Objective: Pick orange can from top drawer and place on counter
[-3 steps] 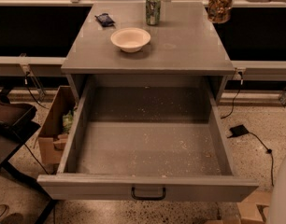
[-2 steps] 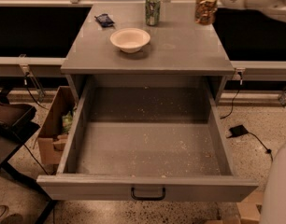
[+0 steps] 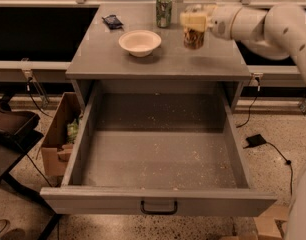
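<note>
Gripper [image 3: 194,28] above back-right of desk [image 3: 118,66], jaws clamped on top of orange can [image 3: 194,40] so its base can land flat, clear of bowl [image 3: 140,42].

Dim, warm overhead light. The gripper [image 3: 194,26], clasping the orange can [image 3: 194,38] above the counter [image 3: 158,65], glares pale (nearly washed out).

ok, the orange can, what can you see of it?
The small orange-brown metal can with pale mottled markings is upright, its top hidden by the pale two-finger tool shut on it. It hangs over the right rear of the flat grey counter, right of the white bowl, apart from the green can. Its shadow lies offset, so it looks lifted.
</note>
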`<state>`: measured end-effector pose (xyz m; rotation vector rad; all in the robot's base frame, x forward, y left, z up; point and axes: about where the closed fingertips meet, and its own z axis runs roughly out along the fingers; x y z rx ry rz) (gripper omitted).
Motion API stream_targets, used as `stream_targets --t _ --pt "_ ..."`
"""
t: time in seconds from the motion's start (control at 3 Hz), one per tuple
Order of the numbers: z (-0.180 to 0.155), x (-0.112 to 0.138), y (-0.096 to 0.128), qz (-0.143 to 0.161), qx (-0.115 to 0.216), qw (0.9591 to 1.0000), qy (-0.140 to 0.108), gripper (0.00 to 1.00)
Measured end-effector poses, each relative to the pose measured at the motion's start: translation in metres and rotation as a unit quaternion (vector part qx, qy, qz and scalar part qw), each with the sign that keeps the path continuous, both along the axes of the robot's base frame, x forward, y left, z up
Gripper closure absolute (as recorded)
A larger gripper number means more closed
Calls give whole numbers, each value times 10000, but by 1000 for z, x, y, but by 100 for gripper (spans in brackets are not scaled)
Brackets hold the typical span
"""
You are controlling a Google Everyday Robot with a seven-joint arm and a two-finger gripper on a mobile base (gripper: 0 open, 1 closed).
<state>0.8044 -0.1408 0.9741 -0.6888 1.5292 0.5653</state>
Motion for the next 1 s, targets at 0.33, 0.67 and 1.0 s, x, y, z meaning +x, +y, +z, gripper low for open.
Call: stream_targets --t 0.33,0.67,1.0 --pt "-45 -7 3 91 16 9999 -139 100" --pt "-66 -11 3 88 60 9999 -7 100" --pt "-60 -11 3 88 60 9999 -7 81"
